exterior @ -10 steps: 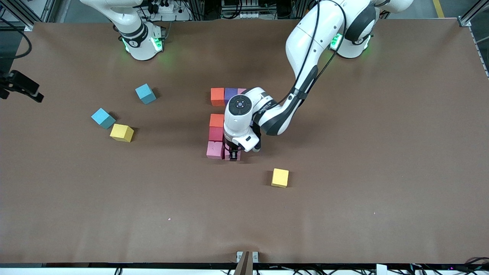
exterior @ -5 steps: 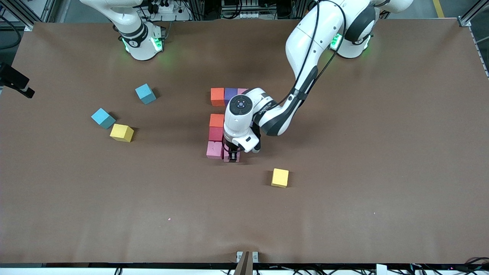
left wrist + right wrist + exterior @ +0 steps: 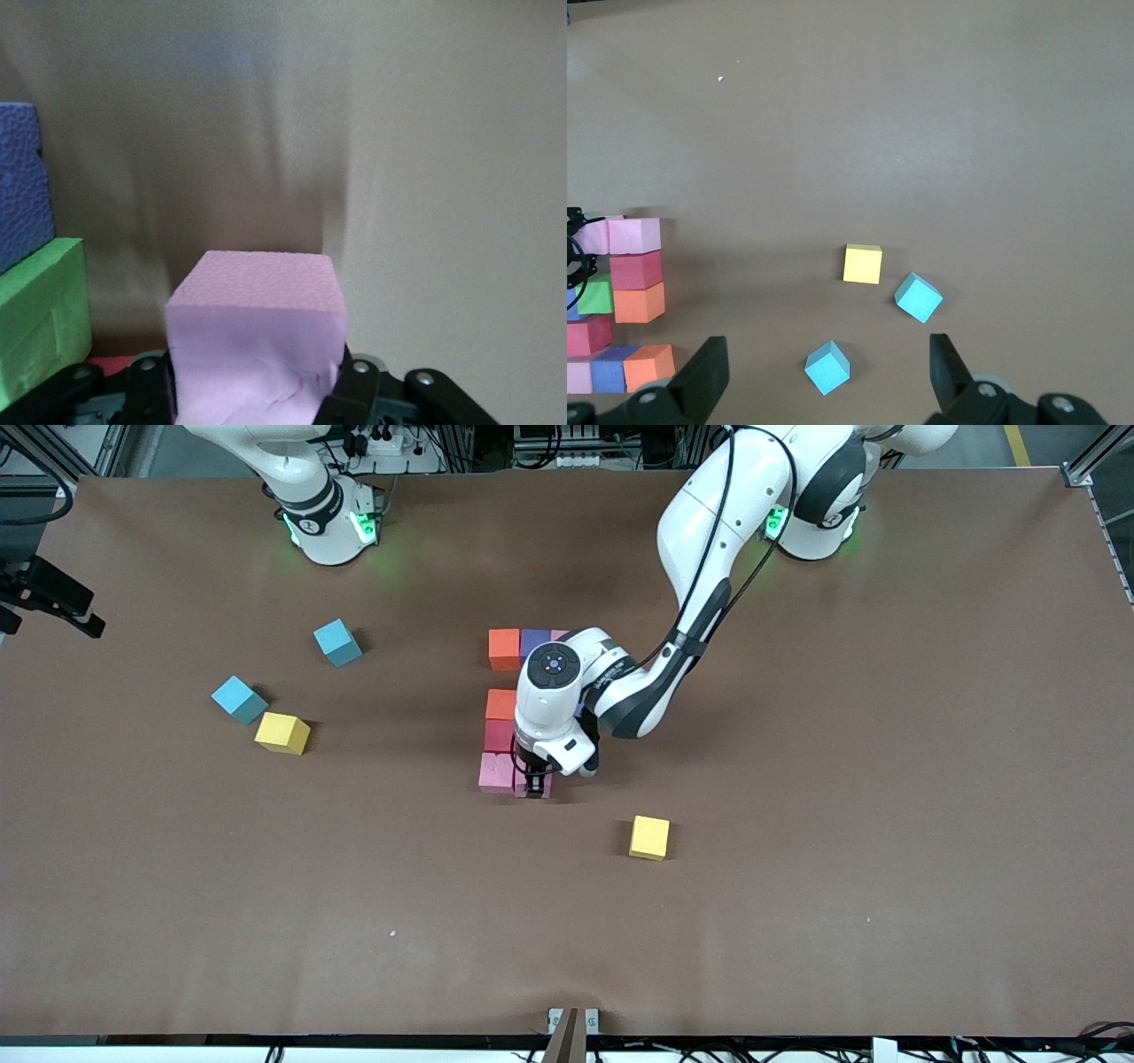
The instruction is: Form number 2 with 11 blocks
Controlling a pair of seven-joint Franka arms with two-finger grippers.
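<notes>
Sitting clamped between the left gripper's [image 3: 252, 390] jaws: pink block [image 3: 257, 328].

Brown table [image 3: 797, 921] under scattered blocks [image 3: 649, 838]

The left arm reaches from its base down to the middle of the table, its elbow bent and its wrist pointing straight down. The left gripper [image 3: 534, 787] is low at the table surface, and its two black fingers [image 3: 152, 390] are closed on a pink foam cube [image 3: 257, 332]. The right arm waits at its own end of the table, raised high. The right gripper [image 3: 824, 376] has its black fingers [image 3: 702, 376] spread wide, with nothing between them.
</notes>
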